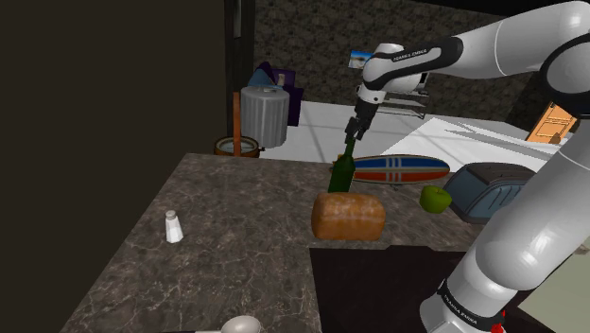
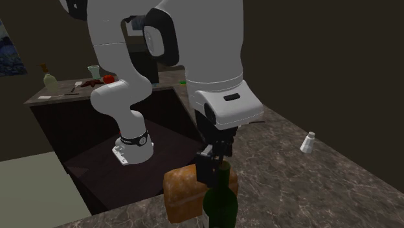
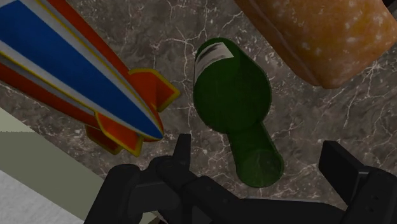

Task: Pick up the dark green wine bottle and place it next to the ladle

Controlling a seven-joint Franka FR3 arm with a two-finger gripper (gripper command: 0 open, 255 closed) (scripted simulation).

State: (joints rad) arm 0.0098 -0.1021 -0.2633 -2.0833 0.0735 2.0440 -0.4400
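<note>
In the shoulder view we see the bottle (image 1: 342, 176) standing upright on the desk (image 1: 236, 218), near the far edge. It is dark green glass with a slim neck. A brown, rough-crusted loaf (image 1: 349, 216) sits just in front of it. A long toy (image 1: 402, 170) striped in blue, red and white lies just beside it, toward this view's right. The claw (image 1: 353, 132) hangs straight above the neck. A green apple (image 1: 435, 199) lies further right, and a small white shaker (image 1: 173, 226) stands well apart to the left. The pale bowl of the ladle (image 1: 241, 325) shows at the near edge, far from the bottle. The desk is dark stone with pale veins.

In the second exterior view the bottle (image 2: 220, 202) stands in the foreground with a glossy rounded shoulder, and the loaf (image 2: 184, 191) is just beside it. The claw (image 2: 215, 170) reaches down to the bottle's top. The shaker (image 2: 308, 143) stands off to the right on the desk (image 2: 291, 188).

The wrist view looks down on the bottle (image 3: 236, 95) and shows a pale label at its base. It also shows the toy (image 3: 83, 70) to be finned like a rocket. The loaf (image 3: 324, 35) looks grainy, and the desk (image 3: 191, 38) is marbled. The claw (image 3: 261, 156) is spread wide. The neck lies between the fingers (image 3: 343, 168) and neither one touches it, so nothing is held.
</note>
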